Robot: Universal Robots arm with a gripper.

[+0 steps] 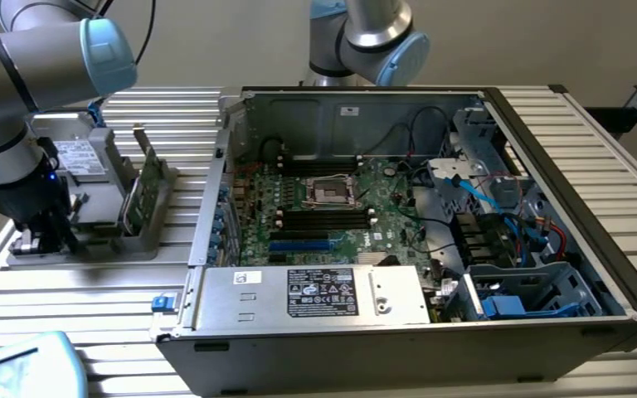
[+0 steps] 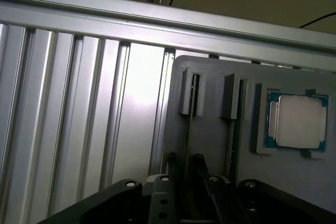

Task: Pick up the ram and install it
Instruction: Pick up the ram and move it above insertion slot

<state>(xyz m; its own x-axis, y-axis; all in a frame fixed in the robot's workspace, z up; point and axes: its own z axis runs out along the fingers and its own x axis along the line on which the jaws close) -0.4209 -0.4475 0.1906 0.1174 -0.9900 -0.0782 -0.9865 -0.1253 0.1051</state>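
- I see the ram [image 2: 188, 129] edge-on in the wrist view, standing upright in a slot of the grey holder [image 2: 210, 124]; its far end sits in the slot's notch and its near end runs in between the fingers.
- My gripper [image 2: 185, 162] straddles the ram, one finger [image 2: 171, 163] on each side; the gap is narrow and a sliver of space shows beside the board, so I read the hand as not clamped on it.
- In the exterior view the gripper [image 1: 40, 240] is down at the near end of the holder [image 1: 103, 211], at the exterior view's left, mid-height; I cannot make out the ram there.
- Beside the ram's slot in the holder is a second slot [image 2: 234, 103]; past that, a CPU [image 2: 296, 121] lies flat in a recess.
- A taller green card [image 1: 139, 195] stands upright in the holder, on the side toward the case.
- The holder rests on the slatted table [image 1: 75, 290].
- The open case [image 1: 584, 157] takes the centre and the exterior view's right; inside it is the board [image 1: 385, 186], with bare black memory slots [image 1: 318, 220] near its middle and a power unit [image 1: 330, 290] at the lower edge.
- A second arm [image 1: 368, 33] is at the top centre, behind the case.
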